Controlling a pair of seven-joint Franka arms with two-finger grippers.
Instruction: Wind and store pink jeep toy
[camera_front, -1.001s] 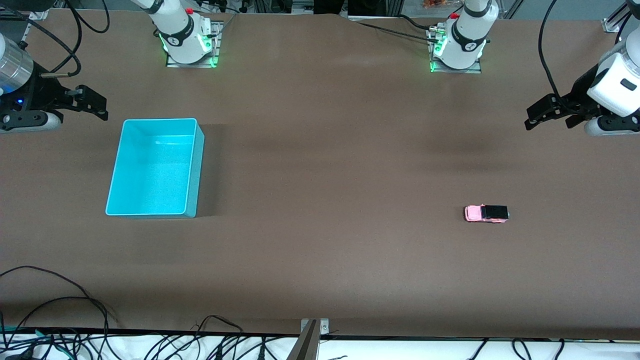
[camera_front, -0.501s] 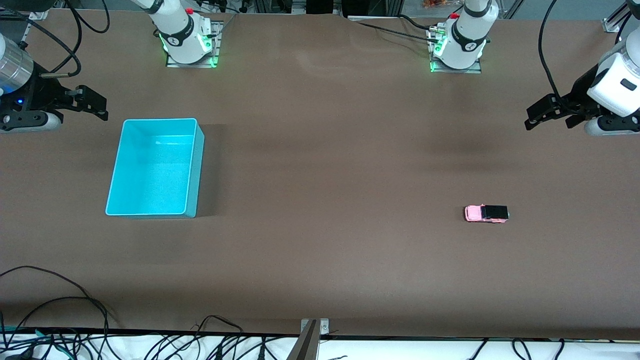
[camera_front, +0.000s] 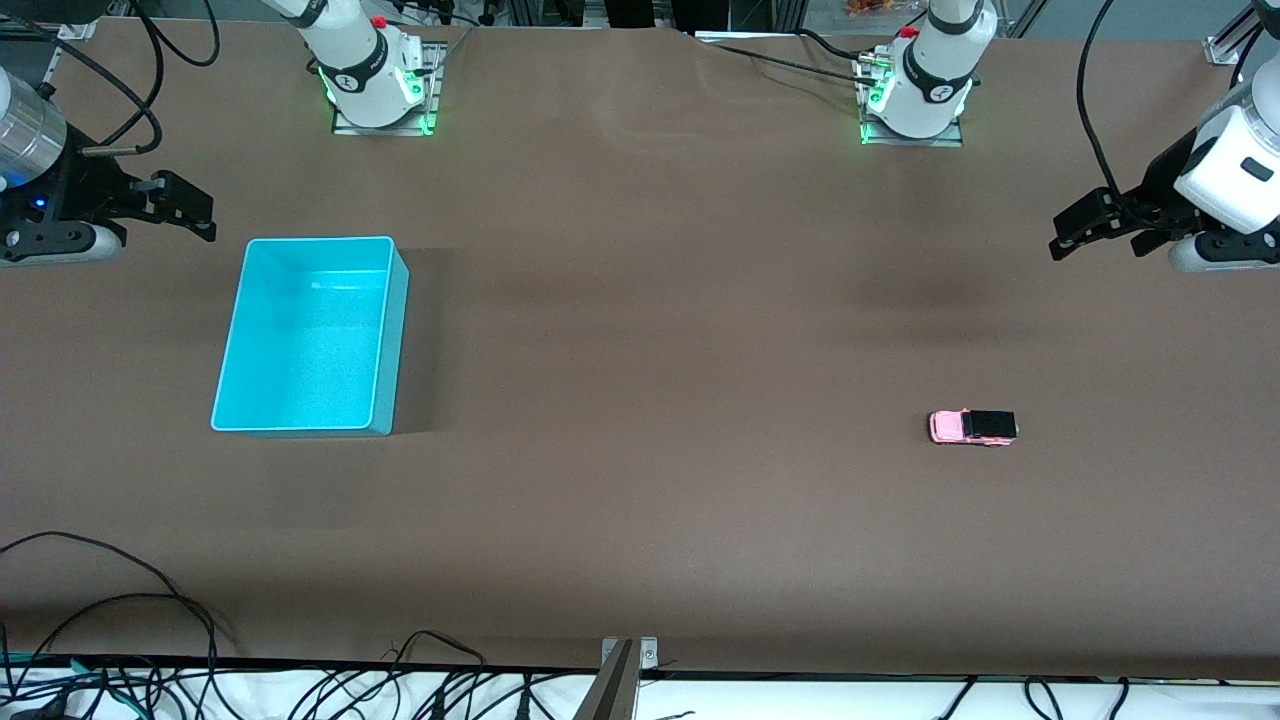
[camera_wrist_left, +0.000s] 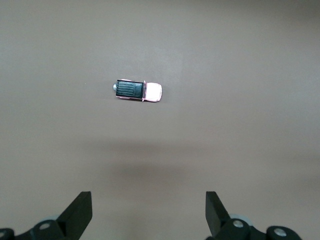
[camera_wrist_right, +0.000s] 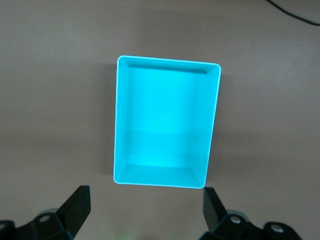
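Note:
The pink jeep toy (camera_front: 972, 427), tiny with a black roof, stands alone on the brown table toward the left arm's end; the left wrist view shows the jeep (camera_wrist_left: 137, 90) from above. My left gripper (camera_front: 1085, 232) hangs open and empty in the air at that end of the table, well apart from the toy; its jaws (camera_wrist_left: 148, 212) stand wide. My right gripper (camera_front: 185, 208) is open and empty in the air by the cyan bin (camera_front: 232, 345), with its jaws (camera_wrist_right: 146, 207) wide apart just outside the bin's rim (camera_wrist_right: 117, 125).
The cyan bin is empty and stands toward the right arm's end. Both arm bases (camera_front: 375, 80) (camera_front: 915, 90) sit along the edge farthest from the front camera. Loose cables (camera_front: 150, 640) lie along the nearest edge.

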